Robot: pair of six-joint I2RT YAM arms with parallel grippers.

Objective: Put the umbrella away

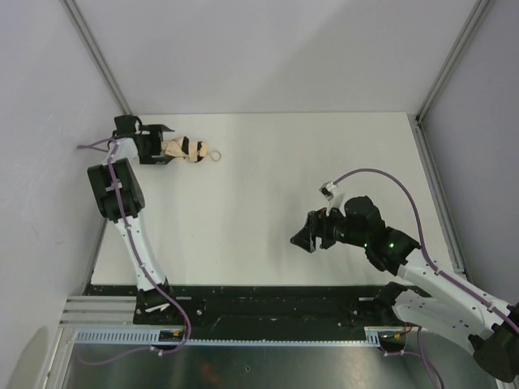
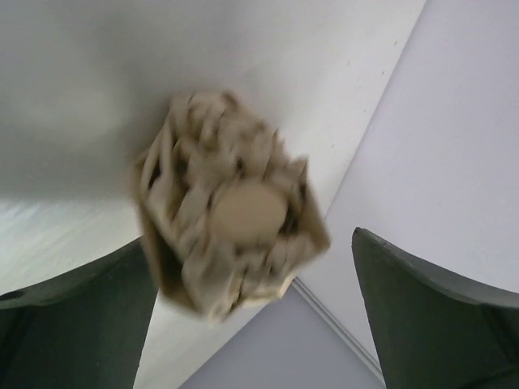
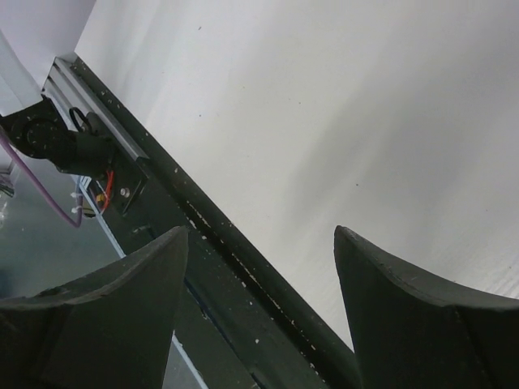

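The umbrella [image 1: 185,149] is a folded beige-tan bundle with a dark band, lying at the table's far left. Its pale handle and cord loop [image 1: 216,156] point right. My left gripper [image 1: 160,149] is open at the bundle's left end. In the left wrist view the umbrella [image 2: 231,207] shows end-on and blurred. It sits between the wide-apart fingers [image 2: 73,324] and close to the left one; I cannot tell if they touch. My right gripper [image 1: 304,237] is open and empty over the table's near middle. It points left across the table, with the front rail at the left in the right wrist view [image 3: 261,230].
White walls close in the table [image 1: 324,162] at left, back and right, with metal corner posts [image 1: 97,57]. A black rail [image 3: 243,267] and cable tray run along the near edge by the arm bases.
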